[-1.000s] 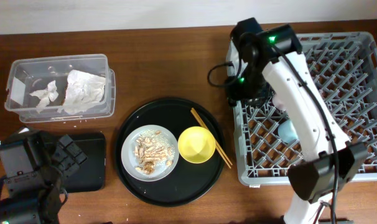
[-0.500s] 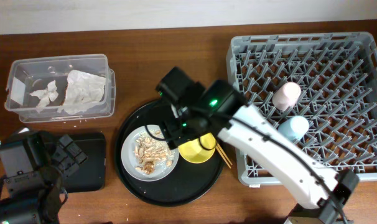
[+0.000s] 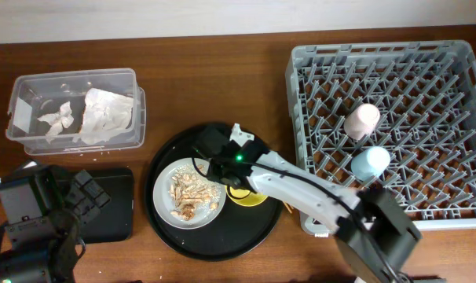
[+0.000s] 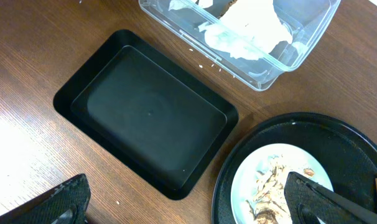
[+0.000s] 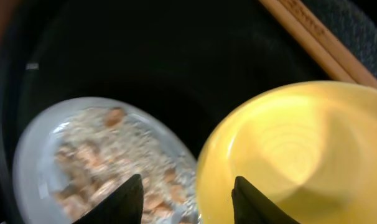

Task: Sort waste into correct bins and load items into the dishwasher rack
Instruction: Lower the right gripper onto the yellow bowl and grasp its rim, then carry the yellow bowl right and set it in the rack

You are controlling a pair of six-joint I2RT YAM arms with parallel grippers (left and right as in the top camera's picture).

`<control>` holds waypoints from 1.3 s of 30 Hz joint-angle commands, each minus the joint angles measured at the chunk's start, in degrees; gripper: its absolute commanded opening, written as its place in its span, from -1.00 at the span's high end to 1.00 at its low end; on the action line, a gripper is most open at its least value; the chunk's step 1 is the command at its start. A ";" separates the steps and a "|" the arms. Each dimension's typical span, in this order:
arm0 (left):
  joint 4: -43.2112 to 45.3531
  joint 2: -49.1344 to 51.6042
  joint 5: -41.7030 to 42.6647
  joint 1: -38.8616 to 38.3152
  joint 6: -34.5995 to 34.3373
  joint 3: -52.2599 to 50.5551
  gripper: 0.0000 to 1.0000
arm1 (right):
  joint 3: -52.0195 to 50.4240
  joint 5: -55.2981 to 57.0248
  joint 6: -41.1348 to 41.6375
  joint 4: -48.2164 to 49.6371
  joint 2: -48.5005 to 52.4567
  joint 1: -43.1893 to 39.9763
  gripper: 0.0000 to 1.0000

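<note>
The yellow bowl [image 5: 300, 149] sits on the round black tray beside the white-grey plate [image 3: 161, 189], which carries beige food scraps [image 3: 189, 195]. My right gripper [image 5: 190, 199] is low over them, half open and closing. One finger hangs over the plate and the other inside the bowl, with the bowl's rim between them and untouched. The chopsticks [image 5: 313, 37] lie just behind the bowl. The pink cup [image 3: 362, 121] and the light-blue cup [image 3: 370, 163] rest in the dishwasher rack [image 3: 426, 71]. My left gripper [image 4: 185, 185] is open wide above the near corner of the shallow black tray [image 4: 145, 112].
The clear tub [image 3: 73, 110] at the back left holds crumpled white napkins [image 3: 104, 114]. The round black tray [image 3: 175, 149] lies between the bins and the rack. My right arm stretches across the tray from the table's front edge and hides most of the bowl from overhead.
My right arm swung from the rack, where the pink cup now lies, over to the round tray and came down at the bowl's rim. My left arm has not moved.
</note>
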 commanded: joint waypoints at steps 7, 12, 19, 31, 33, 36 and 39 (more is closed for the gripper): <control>-0.07 -0.24 0.00 0.24 -0.70 0.22 -0.98 | -0.39 1.42 3.19 -0.07 6.01 0.00 0.15; -0.07 -0.24 0.00 0.24 -0.72 0.22 -0.99 | -0.20 0.94 3.17 -0.07 6.40 0.00 0.47; -0.07 -0.22 0.00 0.24 -0.72 0.22 -0.98 | 4.35 -1.55 2.89 -3.93 5.97 0.00 0.77; -0.07 -0.22 0.00 0.24 -0.72 0.22 -0.98 | 16.46 -5.68 -5.97 -14.25 -3.10 -0.46 0.92; -0.07 -0.24 0.00 0.24 -0.72 0.22 -0.98 | 17.73 -5.70 -11.39 -16.65 -8.13 -2.56 0.92; -0.07 -0.24 0.00 0.24 -0.70 0.22 -0.98 | 17.86 -5.44 -14.21 -22.36 -18.58 -9.14 0.92; -0.04 -0.24 0.00 0.24 -0.72 0.22 -0.98 | 17.86 -3.13 -24.33 -28.02 -27.76 -18.64 0.92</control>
